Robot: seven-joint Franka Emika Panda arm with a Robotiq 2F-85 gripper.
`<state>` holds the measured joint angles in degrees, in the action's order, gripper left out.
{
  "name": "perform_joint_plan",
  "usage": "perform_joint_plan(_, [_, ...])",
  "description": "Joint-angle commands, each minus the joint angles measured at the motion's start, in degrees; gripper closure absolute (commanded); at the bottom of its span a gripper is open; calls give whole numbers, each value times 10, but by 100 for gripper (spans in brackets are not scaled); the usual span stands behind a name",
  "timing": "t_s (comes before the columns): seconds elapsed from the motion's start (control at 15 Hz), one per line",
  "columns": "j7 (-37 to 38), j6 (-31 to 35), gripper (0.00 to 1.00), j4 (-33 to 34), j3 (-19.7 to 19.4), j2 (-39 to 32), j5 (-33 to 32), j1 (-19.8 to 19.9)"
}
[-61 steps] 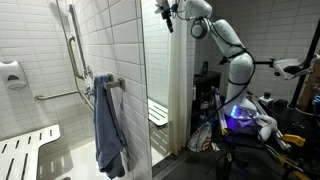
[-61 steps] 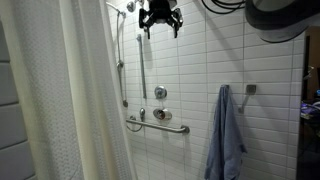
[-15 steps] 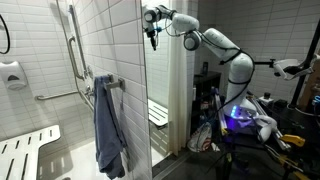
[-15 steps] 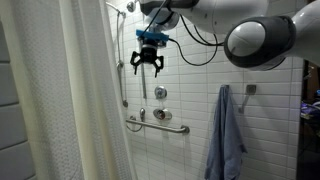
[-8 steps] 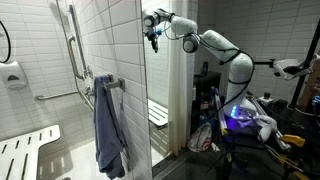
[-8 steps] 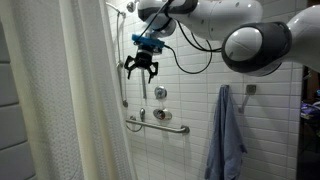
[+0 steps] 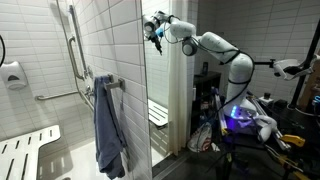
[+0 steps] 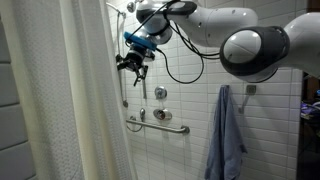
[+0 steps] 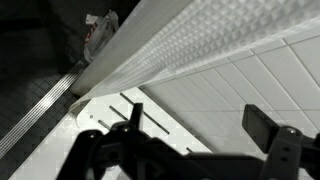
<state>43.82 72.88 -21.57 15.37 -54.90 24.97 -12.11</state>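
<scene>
White tile (image 8: 200, 100) covers the shower walls. The gripper (image 8: 133, 62) hangs high in the stall, near the top of the back wall, on an arm (image 8: 250, 35) that reaches in from the upper right of that view. Its fingers (image 9: 133, 118) are spread wide and hold nothing; the wrist view shows bare tile between them. In that view the gripper (image 9: 198, 120) sits at the bottom edge.

The pale curtain (image 8: 50, 100) is the nearest thing. It hangs from the top of the stall's open side down to the floor, filling the left part of an exterior view. The gripper is just beside its inner edge, and I cannot tell whether they touch. In the wrist view the curtain (image 9: 180, 45) runs as a textured band across the upper half, above the fingers. From the side, the gripper (image 7: 152, 28) shows past the edge of the tiled wall, with the curtain (image 7: 178, 100) hanging to the right of it.

A vertical slide bar (image 8: 123, 80) stands on the back wall, close to the gripper. Lower on that wall are a round valve (image 8: 160, 92) and a horizontal grab bar (image 8: 158, 124). A blue towel (image 8: 228, 135) hangs near the wall's right edge, well apart from the gripper. A slatted seat (image 7: 25, 155) sits at the stall's lower corner.
</scene>
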Motion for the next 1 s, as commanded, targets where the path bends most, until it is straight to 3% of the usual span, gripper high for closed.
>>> perform_joint_plan(0.0, [78, -14, 0, -2, 27, -1, 43, 13])
perform_joint_plan(0.33, [199, -17, 0, -6, 48, 2, 85, 26])
perform_joint_plan(0.73, [290, 2, 0, -1, 63, -10, 141, 23])
perform_joint_plan(0.93, [277, -9, 0, 12, 51, -15, 132, 17])
